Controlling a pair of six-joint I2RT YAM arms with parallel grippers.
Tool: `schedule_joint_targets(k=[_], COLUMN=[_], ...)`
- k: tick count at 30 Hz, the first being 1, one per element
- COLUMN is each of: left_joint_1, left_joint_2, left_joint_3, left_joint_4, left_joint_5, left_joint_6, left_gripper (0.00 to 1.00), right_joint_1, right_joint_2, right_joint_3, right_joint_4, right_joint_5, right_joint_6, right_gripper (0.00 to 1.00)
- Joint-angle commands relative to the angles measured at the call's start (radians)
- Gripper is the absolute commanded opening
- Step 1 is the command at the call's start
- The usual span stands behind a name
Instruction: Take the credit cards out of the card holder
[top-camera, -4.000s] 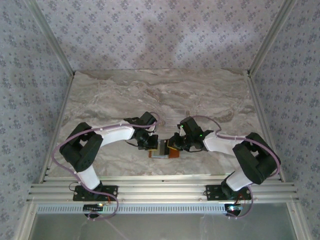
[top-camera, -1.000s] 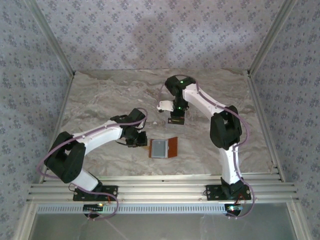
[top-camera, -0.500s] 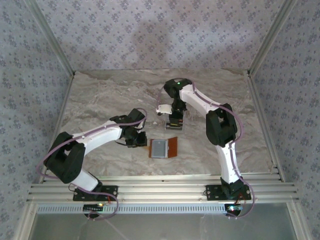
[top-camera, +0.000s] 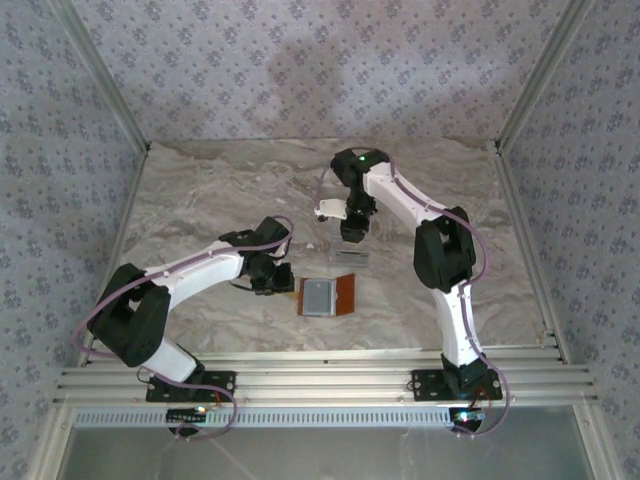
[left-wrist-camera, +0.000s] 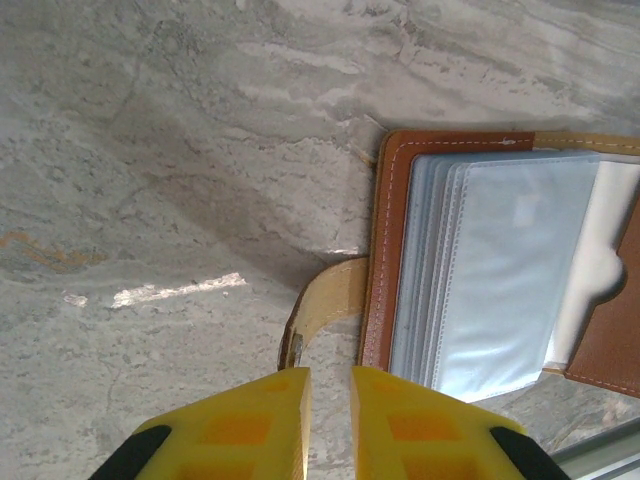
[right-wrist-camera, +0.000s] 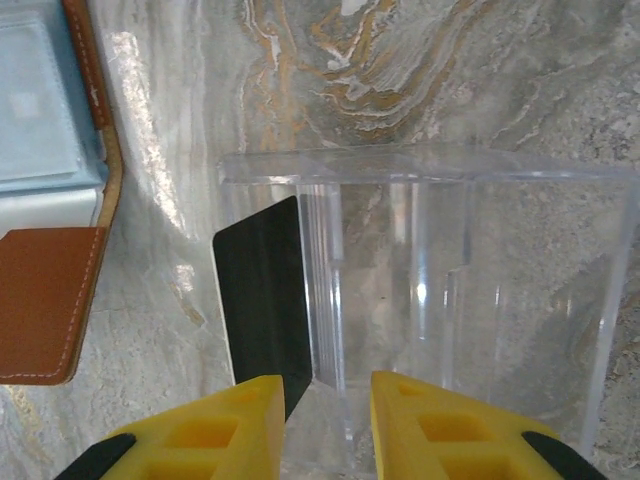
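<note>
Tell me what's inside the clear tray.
One dark card sits at the end of the clear tray nearest the wallet, just ahead of the right fingers. The other slots show only the marble table through them. Anything under that card is hidden.

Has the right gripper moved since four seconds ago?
Yes. The right gripper left the card holder for the clear tray, toward the back wall.

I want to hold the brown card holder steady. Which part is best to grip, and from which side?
Probably the tan strap sticking out of the stitched edge of the card holder, coming from the side where the left gripper is. The holder lies open and flat, so its covers offer little to pinch; the strap curves out, free of the clear sleeves.
</note>
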Motion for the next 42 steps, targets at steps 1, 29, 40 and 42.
schedule_joint_targets(k=[1,29,40,42], left_joint_1=[0.003,0.002,0.002,0.001], left_joint_2=[-0.029,-0.027,-0.027,-0.027], left_joint_3=[0.013,0.006,0.009,0.011], left_joint_4=[-0.021,-0.011,-0.015,-0.014], left_joint_5=[0.008,0.010,0.012,0.011], left_joint_6=[0.003,-0.006,-0.004,-0.004], left_gripper=[0.19,0.20,0.20,0.20], right_joint_1=[-0.002,0.025,0.027,0.027], right_joint_2=[-0.064,-0.142,-0.172,-0.172], right_joint_3=[-0.031,-0.244,-0.255,-0.259], right_joint_4=[0.006,0.276,0.347,0.356], right_joint_5=[0.003,0.153,0.212,0.221], right_joint_6=[-0.041,-0.004,0.006,0.008], right_gripper=[0.32,0.49,0.36,0.35])
